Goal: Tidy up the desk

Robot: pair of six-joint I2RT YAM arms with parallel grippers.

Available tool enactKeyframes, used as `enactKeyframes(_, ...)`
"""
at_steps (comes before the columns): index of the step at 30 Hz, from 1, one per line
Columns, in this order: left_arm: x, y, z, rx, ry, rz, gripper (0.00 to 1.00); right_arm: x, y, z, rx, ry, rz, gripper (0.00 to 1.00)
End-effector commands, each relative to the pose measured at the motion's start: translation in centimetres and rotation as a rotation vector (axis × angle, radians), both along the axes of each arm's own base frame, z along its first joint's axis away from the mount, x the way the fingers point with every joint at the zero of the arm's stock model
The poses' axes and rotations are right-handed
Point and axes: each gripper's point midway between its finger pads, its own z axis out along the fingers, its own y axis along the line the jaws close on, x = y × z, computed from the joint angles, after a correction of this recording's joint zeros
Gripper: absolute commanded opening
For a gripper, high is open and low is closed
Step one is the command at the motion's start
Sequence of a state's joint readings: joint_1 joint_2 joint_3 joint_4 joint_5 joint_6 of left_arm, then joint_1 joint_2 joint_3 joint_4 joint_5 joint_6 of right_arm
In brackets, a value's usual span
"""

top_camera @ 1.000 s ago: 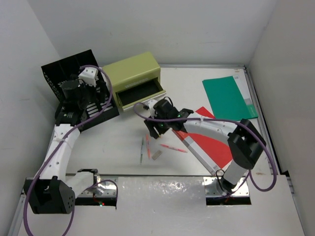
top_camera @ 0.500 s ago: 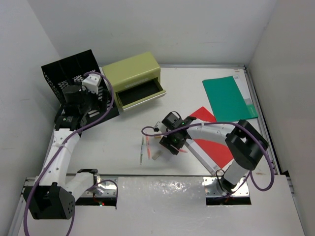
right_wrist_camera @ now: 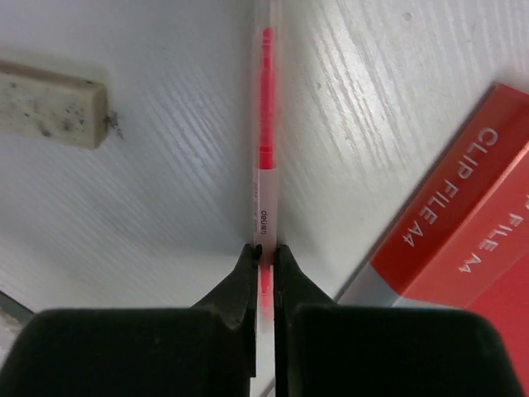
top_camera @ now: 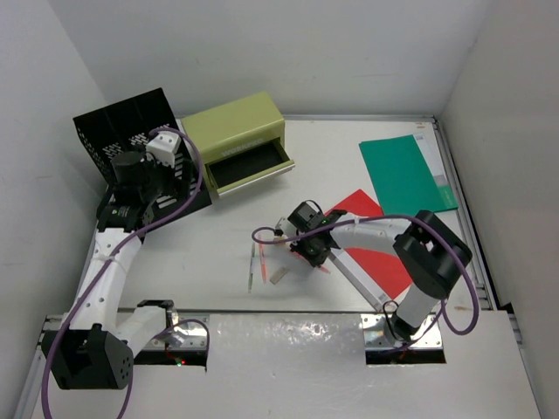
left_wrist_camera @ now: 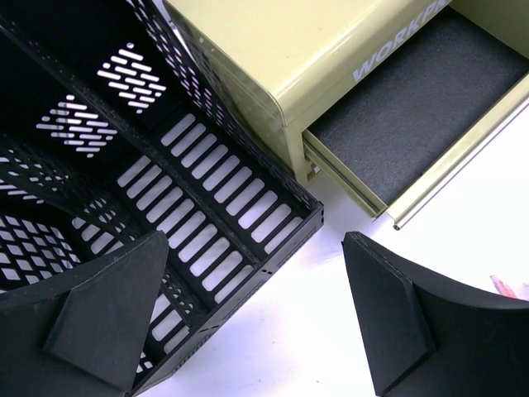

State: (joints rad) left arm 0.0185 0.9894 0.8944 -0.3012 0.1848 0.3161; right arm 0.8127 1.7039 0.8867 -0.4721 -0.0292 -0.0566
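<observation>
On the white desk (top_camera: 196,253) lies a red pen (right_wrist_camera: 264,124). My right gripper (top_camera: 312,251) is down at the desk surface, shut on that pen; in the right wrist view both pads (right_wrist_camera: 245,273) pinch the pen's barrel, and the rest of it runs straight away from the fingers. My left gripper (left_wrist_camera: 254,248) hangs open and empty at the far left, over the corner of a black mesh organizer (top_camera: 131,131) beside the open drawer (left_wrist_camera: 413,124) of an olive-green drawer box (top_camera: 236,129).
A white eraser (top_camera: 277,276) lies just left of the held pen. Two more pens (top_camera: 256,264) lie further left. A red clip file (top_camera: 376,262) sits right beside the right gripper, and a green folder (top_camera: 403,173) lies at the back right.
My right gripper came from near the drawer towards the near edge, dropped onto the red pen and shut on it. The left arm shifted slightly at first, then held still, open.
</observation>
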Motion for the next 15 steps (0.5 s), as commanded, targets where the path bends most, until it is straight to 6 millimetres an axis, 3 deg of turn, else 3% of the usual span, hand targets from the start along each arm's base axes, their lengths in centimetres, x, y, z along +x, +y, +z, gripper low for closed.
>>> enactKeyframes(1,0.0,-0.5,0.6,0.009,-0.024,-0.025,0.86,1.3,-1.6,0.3,-0.044,-0.098,-0.014,0.00)
enactKeyframes(4,0.0,-0.5,0.5,0.005,-0.024,-0.029,0.86,2.2,-2.1,3.0,-0.030,-0.193,0.001,0.00)
enactKeyframes(7,0.2,-0.7,0.3,-0.004,-0.020,-0.035,0.86,4.2,-0.7,7.9,0.069,-0.338,0.030,0.00)
enactKeyframes(8,0.2,-0.9,0.0,-0.014,-0.011,-0.041,0.86,5.1,0.2,11.0,0.140,-0.422,0.047,0.00)
enactKeyframes(12,0.1,-1.5,-0.6,-0.026,0.016,-0.074,0.86,8.0,3.9,19.8,0.359,-0.693,0.153,0.00)
enactKeyframes(13,0.1,-1.6,-0.7,-0.027,0.022,-0.079,0.86,9.1,5.6,23.1,0.427,-0.784,0.182,0.00)
enactKeyframes(15,-0.1,-1.7,-0.9,-0.016,0.037,-0.090,0.86,11.3,7.4,24.9,0.402,-0.882,0.288,0.00)
